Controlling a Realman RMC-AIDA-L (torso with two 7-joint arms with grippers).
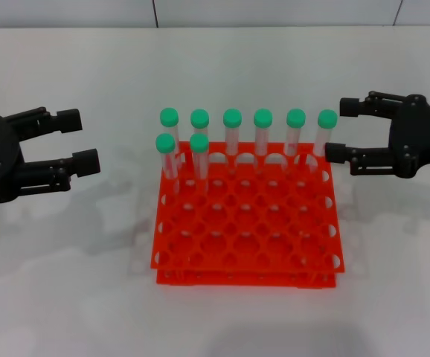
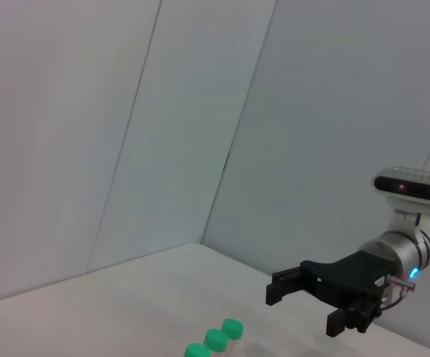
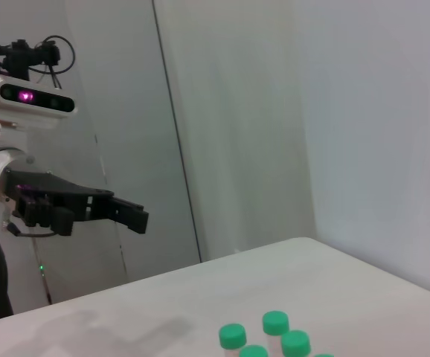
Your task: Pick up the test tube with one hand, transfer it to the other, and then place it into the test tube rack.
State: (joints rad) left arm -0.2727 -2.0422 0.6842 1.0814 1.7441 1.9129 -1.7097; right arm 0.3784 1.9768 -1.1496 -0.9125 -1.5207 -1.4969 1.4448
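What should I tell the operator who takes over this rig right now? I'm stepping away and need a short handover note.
Left gripper: open, empty, level with the rack's back row, out to the rack's left.
Right gripper: open, empty, close to the rack's back right corner, its fingertips beside the rightmost tube.
Test tube rack: on the white table, holding eight green-capped tubes, six in the back row, two in the second row at the left.
Done: every tube in view stands in the rack; neither gripper carries one.
Left: no loose tube shows on the table, so check whether another remains to be picked up.
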